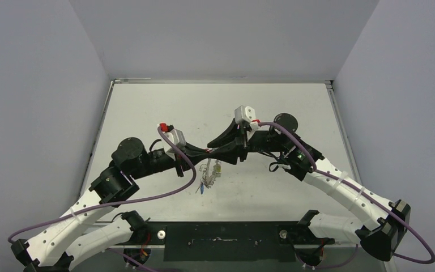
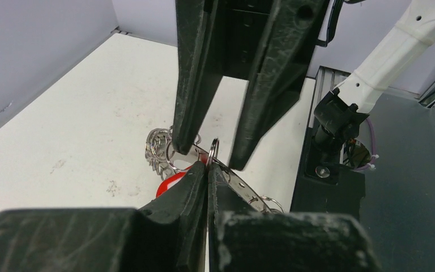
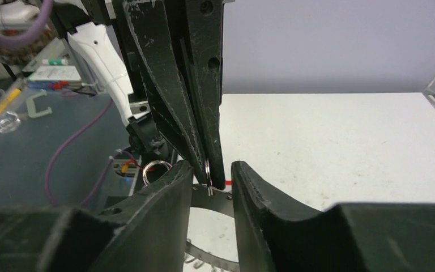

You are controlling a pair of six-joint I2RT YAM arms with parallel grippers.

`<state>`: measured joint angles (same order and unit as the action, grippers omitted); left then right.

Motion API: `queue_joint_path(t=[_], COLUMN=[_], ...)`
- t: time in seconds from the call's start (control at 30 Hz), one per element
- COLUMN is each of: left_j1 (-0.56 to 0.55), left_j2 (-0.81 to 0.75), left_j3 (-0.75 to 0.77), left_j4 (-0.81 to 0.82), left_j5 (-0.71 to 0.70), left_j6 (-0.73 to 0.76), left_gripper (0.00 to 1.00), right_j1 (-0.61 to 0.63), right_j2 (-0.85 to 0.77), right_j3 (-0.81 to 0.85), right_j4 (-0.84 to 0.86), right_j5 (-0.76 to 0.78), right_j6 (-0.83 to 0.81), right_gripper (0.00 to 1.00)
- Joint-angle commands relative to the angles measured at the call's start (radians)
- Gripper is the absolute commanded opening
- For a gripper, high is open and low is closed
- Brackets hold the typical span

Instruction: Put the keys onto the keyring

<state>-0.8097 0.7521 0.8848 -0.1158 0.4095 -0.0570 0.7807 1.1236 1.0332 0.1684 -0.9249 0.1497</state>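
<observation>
Above the white desk [image 1: 147,113], we list: left gripper [image 2: 207,165], clamped on a small wire loop [image 2: 214,148] of the flat grey metal keyring [image 2: 157,148]; right gripper [image 3: 212,169], jaws apart, straddling that loop head-on; red plastic key tag [image 2: 173,182] just beside.

We are seeing a keyring [image 2: 158,148] of bright grey metal, its wire loops glinting. We are looking at matt black plastic, scuffed and scratched, on the left tool [image 2: 207,169] and the right tool [image 3: 212,173]. The counter [image 2: 79,113] is showing a matt white, smudged surface. A red tag [image 2: 171,181] is gleaming like smooth, glossy plastic.
</observation>
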Motion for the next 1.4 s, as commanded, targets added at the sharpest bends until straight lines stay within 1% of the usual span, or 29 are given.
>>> queue_joint_path(t=[0.0,0.03,0.07,0.13,0.2,0.27,0.37,0.4,0.53,0.6,0.77,0.83,0.9,1.17,1.23,1.3,1.37], left_j1=[-0.002,-0.002,-0.002,-0.002,-0.002,-0.003,-0.002,-0.002,-0.002,-0.002,-0.003,-0.003,-0.003,-0.003,-0.004,-0.003,-0.004], left_j2=[0.014,0.027,0.039,0.066,0.099,0.134,0.193,0.213,0.287,0.312,0.331,0.335,0.336,0.329,0.328,0.328,0.329], left_j3=[0.139,0.167,0.191,0.252,0.318,0.392,0.484,0.515,0.615,0.646,0.652,0.648,0.644,0.622,0.620,0.617,0.614], left_j4=[-0.106,-0.148,-0.189,-0.274,-0.382,-0.467,-0.594,-0.633,-0.769,-0.808,-0.805,-0.796,-0.789,-0.753,-0.752,-0.749,-0.745], left_j5=[-0.016,-0.016,-0.015,-0.015,-0.015,-0.015,-0.014,-0.013,-0.007,-0.002,0.015,0.025,0.032,0.052,0.052,0.053,0.056], left_j6=[0.031,0.044,0.051,0.103,0.138,0.174,0.226,0.244,0.302,0.320,0.327,0.324,0.324,0.308,0.307,0.305,0.304], left_gripper=[0.00,0.00,0.00,0.00,0.00,0.00,0.00,0.00,0.00,0.00,0.00,0.00,0.00,0.00,0.00,0.00,0.00], right_j1=[0.006,0.006,0.006,0.006,0.006,0.006,0.008,0.009,0.012,0.016,0.030,0.034,0.038,0.054,0.056,0.058,0.058], right_j2=[-0.044,-0.047,-0.046,-0.038,-0.028,-0.020,-0.001,0.005,0.028,0.037,0.064,0.073,0.081,0.101,0.107,0.116,0.119], right_j3=[0.079,0.090,0.104,0.140,0.168,0.186,0.220,0.230,0.264,0.276,0.287,0.289,0.290,0.290,0.291,0.296,0.297], right_j4=[-0.096,-0.130,-0.158,-0.252,-0.297,-0.323,-0.372,-0.388,-0.437,-0.446,-0.450,-0.450,-0.450,-0.446,-0.440,-0.439,-0.435], right_j5=[0.037,0.042,0.043,0.041,0.034,0.029,0.023,0.023,0.018,0.018,0.022,0.024,0.019,0.008,0.007,0.001,0.001], right_j6=[-0.128,-0.154,-0.186,-0.239,-0.266,-0.283,-0.315,-0.325,-0.347,-0.348,-0.334,-0.326,-0.322,-0.316,-0.310,-0.308,-0.304], right_gripper=[0.41,0.45,0.47,0.48,0.48,0.47,0.40,0.39,0.38,0.38,0.36,0.31,0.29,0.28,0.25,0.18,0.06])
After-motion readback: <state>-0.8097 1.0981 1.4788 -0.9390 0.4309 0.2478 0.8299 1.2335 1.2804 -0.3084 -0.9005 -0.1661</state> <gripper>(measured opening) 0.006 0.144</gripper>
